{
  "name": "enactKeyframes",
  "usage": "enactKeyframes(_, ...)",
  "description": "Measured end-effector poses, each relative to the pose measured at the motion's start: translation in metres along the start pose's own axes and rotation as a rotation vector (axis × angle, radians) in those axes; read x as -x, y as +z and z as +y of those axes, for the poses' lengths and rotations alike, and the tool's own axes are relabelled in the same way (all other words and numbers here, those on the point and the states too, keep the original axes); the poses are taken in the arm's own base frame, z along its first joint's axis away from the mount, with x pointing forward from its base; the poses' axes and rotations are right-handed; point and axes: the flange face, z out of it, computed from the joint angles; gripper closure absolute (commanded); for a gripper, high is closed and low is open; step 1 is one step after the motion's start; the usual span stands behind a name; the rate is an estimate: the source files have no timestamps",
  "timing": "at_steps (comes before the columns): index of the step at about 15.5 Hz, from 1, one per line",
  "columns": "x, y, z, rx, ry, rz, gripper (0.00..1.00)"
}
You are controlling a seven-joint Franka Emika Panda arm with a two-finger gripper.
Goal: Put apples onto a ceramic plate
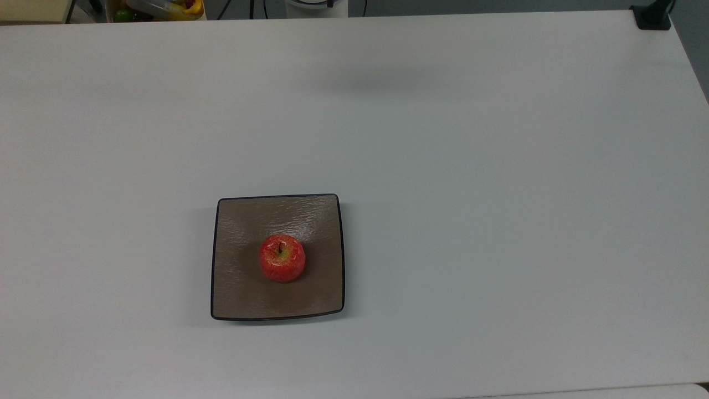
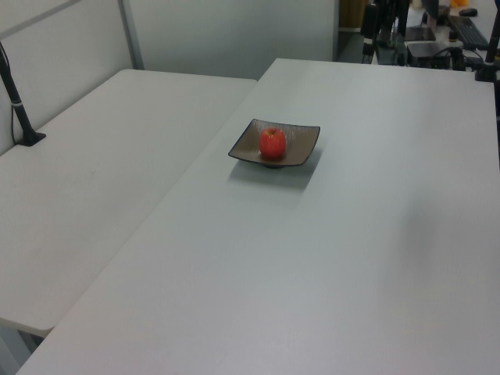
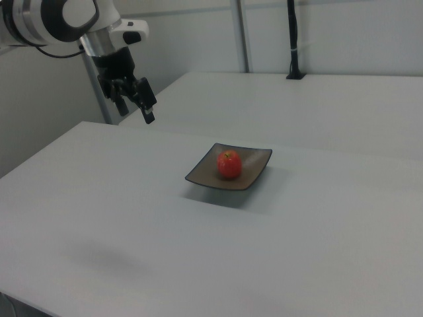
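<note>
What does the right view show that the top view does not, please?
The right view shows the arm with its open gripper held high toward the right view's left, well apart from the plate, and a second table behind. The top view shows the stem from straight above and coloured clutter past the table's edge. Both show the apple upright near the middle of the plate on the white table.
</note>
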Motion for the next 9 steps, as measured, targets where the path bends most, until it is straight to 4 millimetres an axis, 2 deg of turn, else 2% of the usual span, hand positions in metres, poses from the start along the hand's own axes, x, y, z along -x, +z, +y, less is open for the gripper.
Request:
enactKeyframes(4,-0.001,0.004,0.007,-0.010,-0.102,-0.009,0.00)
enactKeyframes(7,-0.005,0.003,0.020,-0.150,-0.156,-0.007,0.00)
enactKeyframes(9,-0.006,0.004,0.026,-0.184,-0.172,-0.006,0.00)
